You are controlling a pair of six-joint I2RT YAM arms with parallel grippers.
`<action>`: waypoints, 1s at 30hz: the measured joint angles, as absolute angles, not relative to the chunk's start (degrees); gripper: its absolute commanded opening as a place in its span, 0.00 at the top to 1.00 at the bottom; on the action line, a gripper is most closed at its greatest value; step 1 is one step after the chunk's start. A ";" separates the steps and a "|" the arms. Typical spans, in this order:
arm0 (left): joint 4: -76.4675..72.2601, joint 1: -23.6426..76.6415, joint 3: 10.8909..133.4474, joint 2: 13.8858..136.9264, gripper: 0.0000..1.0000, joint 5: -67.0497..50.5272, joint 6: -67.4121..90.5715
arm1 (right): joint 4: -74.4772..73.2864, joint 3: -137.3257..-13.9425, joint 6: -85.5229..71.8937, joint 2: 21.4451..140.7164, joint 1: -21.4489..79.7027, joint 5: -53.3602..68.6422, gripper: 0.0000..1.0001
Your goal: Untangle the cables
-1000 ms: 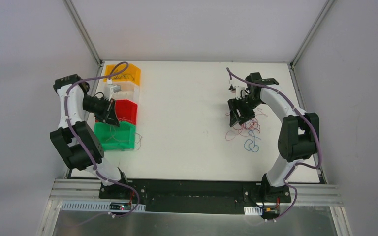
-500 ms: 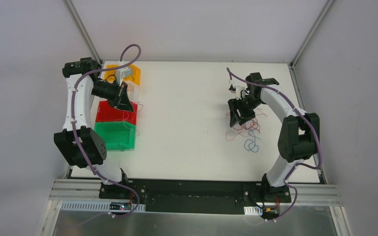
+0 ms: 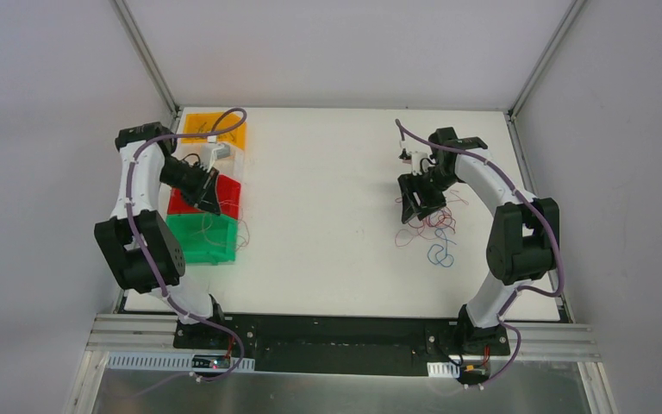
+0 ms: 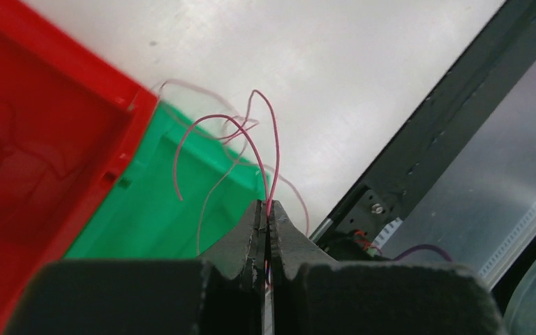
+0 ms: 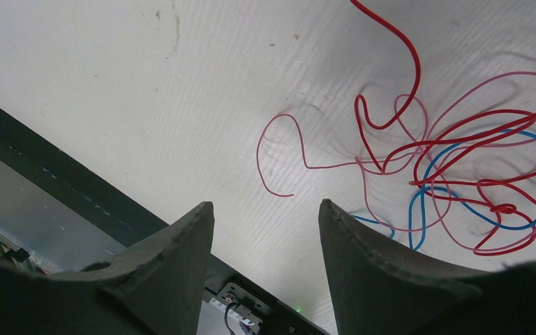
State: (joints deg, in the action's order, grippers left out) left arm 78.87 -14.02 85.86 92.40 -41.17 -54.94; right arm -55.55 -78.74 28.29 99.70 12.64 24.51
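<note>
My left gripper (image 3: 209,205) hangs over the edge between the red bin (image 3: 228,194) and the green bin (image 3: 207,243). In the left wrist view it (image 4: 265,206) is shut on a thin pink-purple wire (image 4: 213,122), whose loops curl above the green bin (image 4: 153,216). The tangle of red, pink and blue cables (image 3: 438,222) lies on the table at the right, with a loose blue loop (image 3: 441,253) nearer me. My right gripper (image 3: 414,211) is open and empty just left of the tangle. The tangle (image 5: 460,153) also shows in the right wrist view, ahead and right of that gripper (image 5: 266,209).
A row of bins stands along the table's left side: orange (image 3: 224,128) at the back, a clear one (image 3: 231,159), then red and green. The black front rail (image 4: 419,160) runs along the near table edge.
My left gripper swung toward the back over the clear bin, then came forward again to the red and green bins, still holding the wire. The right arm has not moved.
</note>
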 measured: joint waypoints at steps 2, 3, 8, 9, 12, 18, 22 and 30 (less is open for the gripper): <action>77.93 -16.88 85.36 93.60 1.00 -38.87 -56.71 | -55.55 -78.74 28.34 99.70 12.69 24.51 0.40; 77.54 -18.13 85.34 94.00 1.00 -37.91 -57.54 | -55.55 -78.74 28.34 99.70 12.69 24.51 0.40; 76.29 -24.18 85.34 94.61 1.00 -32.27 -64.01 | -55.55 -78.65 28.36 99.70 12.69 24.51 0.40; 76.31 -24.82 85.32 94.61 1.00 -31.14 -65.41 | -55.57 -78.59 28.38 99.70 12.69 24.49 0.40; 76.25 -26.79 84.95 94.96 1.00 -27.83 -69.41 | -55.72 -78.37 28.49 99.70 12.69 24.49 0.40; 75.77 -34.00 86.61 99.94 1.00 -21.54 -75.31 | -56.05 -77.78 28.75 99.70 12.69 24.45 0.40; 75.50 -37.19 89.06 100.60 1.00 -18.81 -78.15 | -56.25 -77.38 28.80 99.68 12.69 24.45 0.40; 76.51 -37.50 92.99 98.89 1.00 -19.05 -80.40 | -56.27 -77.32 28.80 99.68 12.69 24.47 0.40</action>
State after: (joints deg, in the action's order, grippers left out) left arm 76.51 -37.50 92.99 98.89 -19.05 -80.40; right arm -56.27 -77.32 28.80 99.68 12.69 24.47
